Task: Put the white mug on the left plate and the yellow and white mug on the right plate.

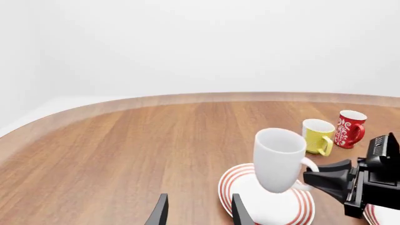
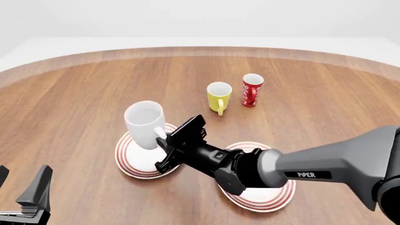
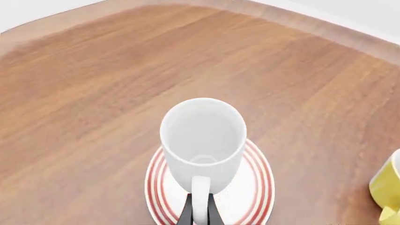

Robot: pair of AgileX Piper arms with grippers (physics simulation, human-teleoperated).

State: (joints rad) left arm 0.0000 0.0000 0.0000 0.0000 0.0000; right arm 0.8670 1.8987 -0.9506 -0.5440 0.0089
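White mug (image 2: pixel 144 124) over left plate (image 2: pixel 132 160), right claw (image 2: pixel 164 147) pinching handle.

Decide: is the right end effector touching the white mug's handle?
Touching. The right wrist view shows the right end effector closed on the white mug handle.

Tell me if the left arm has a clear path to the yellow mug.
Probably not directly: the white mug, held over the left plate by the right tool, and the right arm lie between the left tool and the yellow mug.

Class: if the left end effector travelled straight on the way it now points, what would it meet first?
Probably the left plate, just ahead of the open left end effector, below the white mug; depth is uncertain.
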